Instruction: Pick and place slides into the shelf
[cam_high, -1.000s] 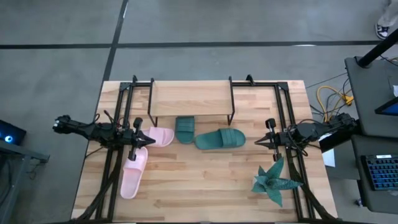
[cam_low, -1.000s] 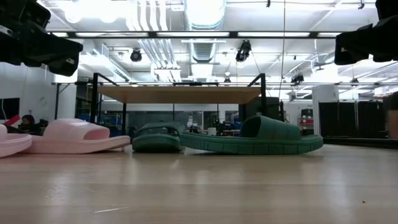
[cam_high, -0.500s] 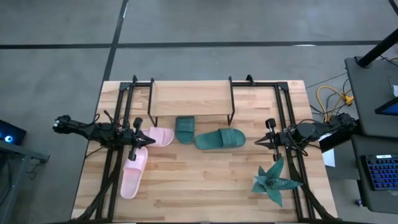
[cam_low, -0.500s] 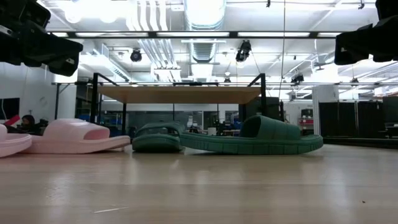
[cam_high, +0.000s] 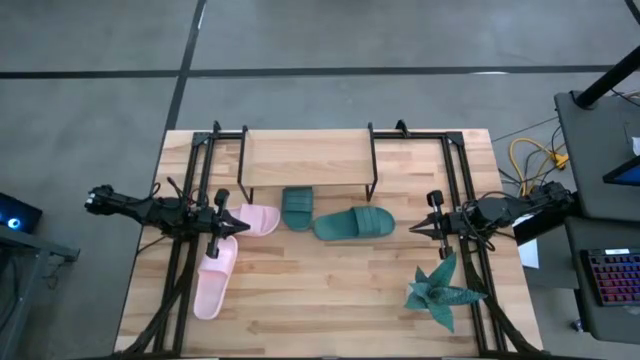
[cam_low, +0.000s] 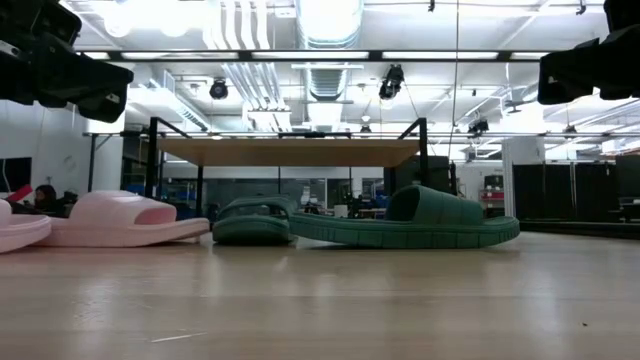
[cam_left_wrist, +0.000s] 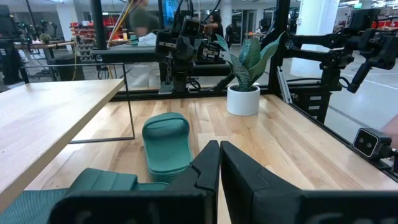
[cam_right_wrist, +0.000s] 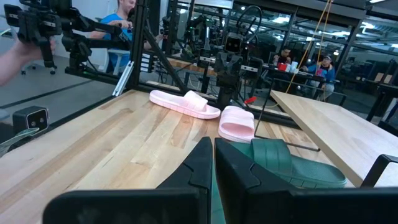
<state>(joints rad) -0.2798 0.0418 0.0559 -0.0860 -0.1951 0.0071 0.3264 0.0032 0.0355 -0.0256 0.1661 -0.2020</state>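
My left gripper (cam_high: 233, 228) hangs above the table's left side with its fingers pressed together on nothing, over the two pink slides (cam_high: 258, 220) (one lies angled toward the near edge, the other points toward the middle). My right gripper (cam_high: 420, 229) waits at the right, fingers likewise together and empty, near the plant (cam_high: 442, 291). One green slide (cam_high: 354, 223) lies in front of the shelf (cam_high: 306, 157), the other (cam_high: 296, 208) partly under its front edge.
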